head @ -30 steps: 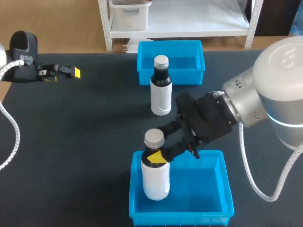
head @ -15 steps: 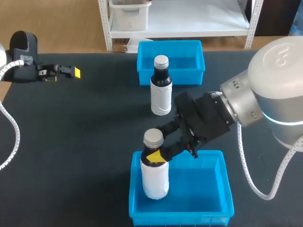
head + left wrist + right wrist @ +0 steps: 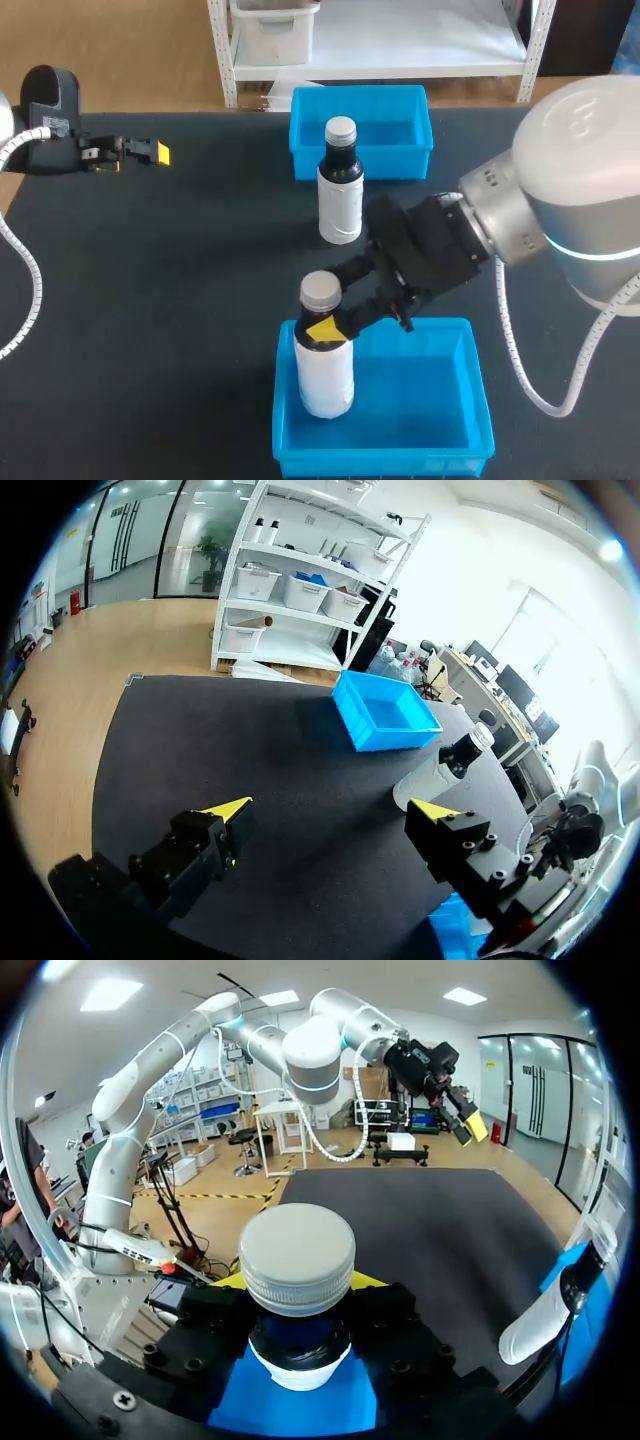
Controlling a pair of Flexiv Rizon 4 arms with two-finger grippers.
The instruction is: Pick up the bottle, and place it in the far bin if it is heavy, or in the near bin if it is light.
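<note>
The right hand (image 3: 326, 331) grips the bottle (image 3: 325, 372) by its neck inside the near bin (image 3: 476, 402), lower centre; a tilted release could topple it. The left hand (image 3: 141, 152) gapes wide, upper left.

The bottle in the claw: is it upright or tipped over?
Upright: the bottle is cap-up, its base within the near bin, the right claw clamping its neck.
</note>
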